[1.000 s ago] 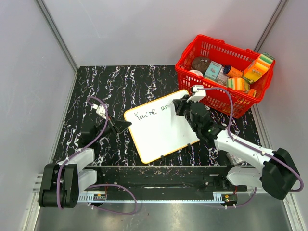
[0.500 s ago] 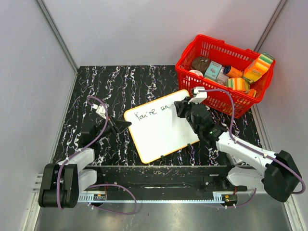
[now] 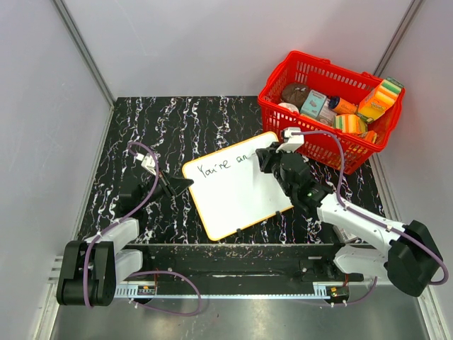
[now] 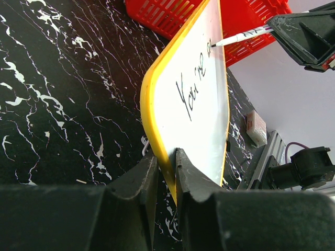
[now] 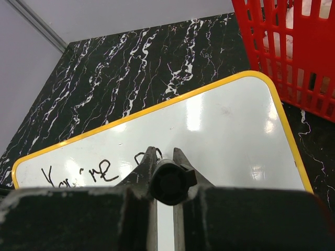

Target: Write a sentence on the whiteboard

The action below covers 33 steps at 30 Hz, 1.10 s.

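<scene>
From above, the glossy whiteboard [image 3: 237, 191], with rounded corners and a thin orange-yellow rim, lies mid-desk on the black, white-veined desk [image 3: 184, 124]. Its far right corner is just beside the red plastic lattice basket [image 3: 331, 147] at the desk's far right corner. The basket holds striped sponges [image 3: 350, 125] and small boxes. The left gripper [image 3: 185, 183] sits at the board's left corner, and the right gripper [image 3: 265, 157] at its far edge.

The left wrist view shows that gripper clamped on the yellow rim, and a slim white marker [image 4: 242, 36] meeting the written surface.

The right wrist view shows the right gripper clenched on the marker; its tip is hidden, probably on the board.
</scene>
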Each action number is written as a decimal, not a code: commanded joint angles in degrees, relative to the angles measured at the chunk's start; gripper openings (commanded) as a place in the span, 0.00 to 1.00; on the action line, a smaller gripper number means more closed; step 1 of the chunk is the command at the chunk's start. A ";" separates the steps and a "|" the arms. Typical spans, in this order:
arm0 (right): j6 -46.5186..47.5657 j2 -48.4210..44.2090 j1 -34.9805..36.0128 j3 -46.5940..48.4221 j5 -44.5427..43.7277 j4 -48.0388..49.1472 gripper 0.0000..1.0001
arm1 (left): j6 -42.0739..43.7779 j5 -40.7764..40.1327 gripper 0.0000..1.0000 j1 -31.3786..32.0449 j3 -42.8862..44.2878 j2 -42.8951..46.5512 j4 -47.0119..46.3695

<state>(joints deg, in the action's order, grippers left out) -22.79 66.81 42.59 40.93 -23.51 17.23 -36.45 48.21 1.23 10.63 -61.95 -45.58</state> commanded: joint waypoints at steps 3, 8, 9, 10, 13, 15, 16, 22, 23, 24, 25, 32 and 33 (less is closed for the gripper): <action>1.16 1.92 -0.14 3.46 -3.30 0.78 0.00 | 4.10 0.57 0.00 0.26 -0.70 0.69 -1.70; 1.08 2.28 -0.14 4.07 -4.35 0.96 0.00 | 4.19 0.57 0.00 0.26 -0.61 0.61 -1.88; 1.08 2.36 -0.14 4.25 -4.35 0.87 0.00 | 4.02 0.57 0.00 0.26 -0.70 0.61 -1.88; 1.08 2.54 -0.22 4.42 -4.62 0.87 0.00 | 4.10 0.66 0.00 0.26 -0.70 0.61 -1.88; 1.25 2.80 -0.14 4.51 -4.70 0.87 0.00 | 4.10 0.75 0.00 0.26 -0.61 0.61 -1.97; 1.25 2.89 -0.14 4.60 -4.71 0.70 0.00 | 4.10 0.75 0.00 0.26 -0.61 0.52 -1.97; 1.34 2.80 -0.22 4.43 -4.79 0.70 0.00 | 4.10 0.75 0.00 0.26 -0.61 0.60 -1.88; 1.16 1.58 -0.14 3.02 -5.41 0.17 0.00 | 4.02 0.66 0.00 0.26 -0.61 0.61 -1.97; 1.16 1.40 -0.22 3.02 -5.32 -0.09 0.00 | 4.10 0.75 0.00 0.26 -0.70 0.61 -1.97; 1.16 1.31 -0.22 2.84 -5.23 -0.27 0.00 | 4.10 0.75 0.00 0.26 -0.61 0.61 -1.88; 1.08 1.05 -0.14 2.76 -5.23 -0.36 0.00 | 4.10 0.66 0.00 0.26 -0.61 0.52 -1.97; 0.81 -0.01 -0.14 1.17 -4.27 -1.15 0.00 | 4.10 0.75 0.00 0.26 -0.70 0.69 -1.97; 0.73 -0.36 -0.14 0.74 -4.18 -1.24 0.00 | 4.19 0.66 0.00 0.26 -0.61 0.69 -1.88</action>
<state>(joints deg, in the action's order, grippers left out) -22.79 68.14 42.59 42.92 -26.06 16.88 -36.45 48.29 1.23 10.63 -61.95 -45.58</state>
